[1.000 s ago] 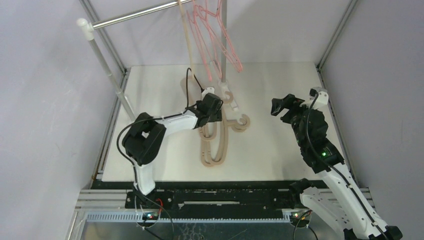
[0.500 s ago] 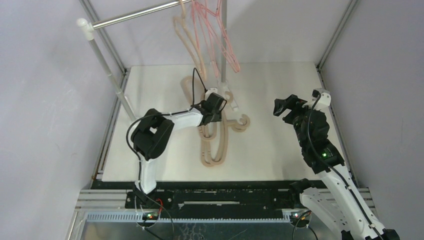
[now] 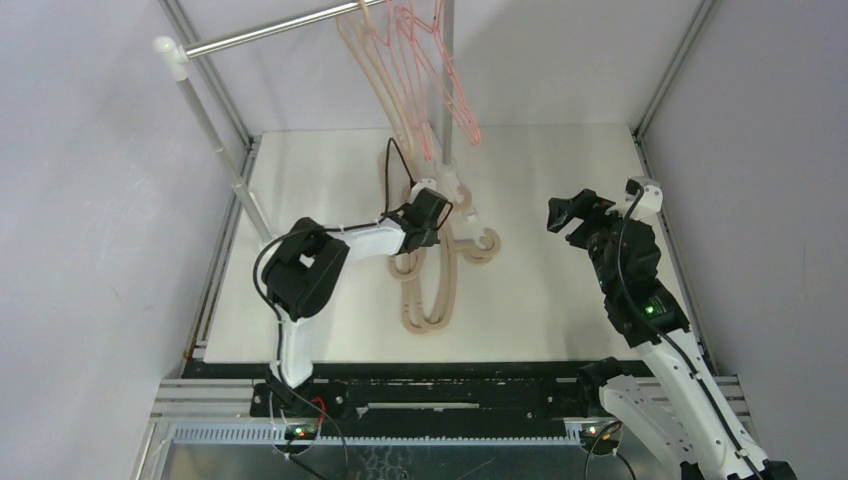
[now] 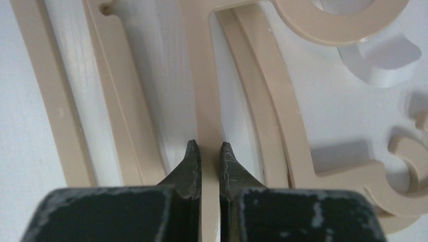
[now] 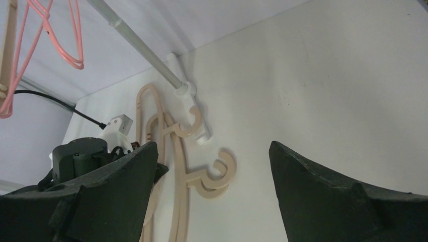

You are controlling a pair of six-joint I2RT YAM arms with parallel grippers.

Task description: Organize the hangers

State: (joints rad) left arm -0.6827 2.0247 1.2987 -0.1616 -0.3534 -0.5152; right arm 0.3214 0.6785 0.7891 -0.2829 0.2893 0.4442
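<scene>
Beige hangers [image 3: 438, 290] lay centre-frame on the table [image 3: 540, 300], long axis running top to bottom, hooks curling right. The left hand [image 4: 207, 151] pinched one hanger's bar; the right hand [image 5: 212, 146] gaped wide.

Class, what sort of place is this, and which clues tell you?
Probably a robotics lab test cell: left arm and right arm bolted by a metal frame, a white table, a clothes rail and beige hangers.
</scene>
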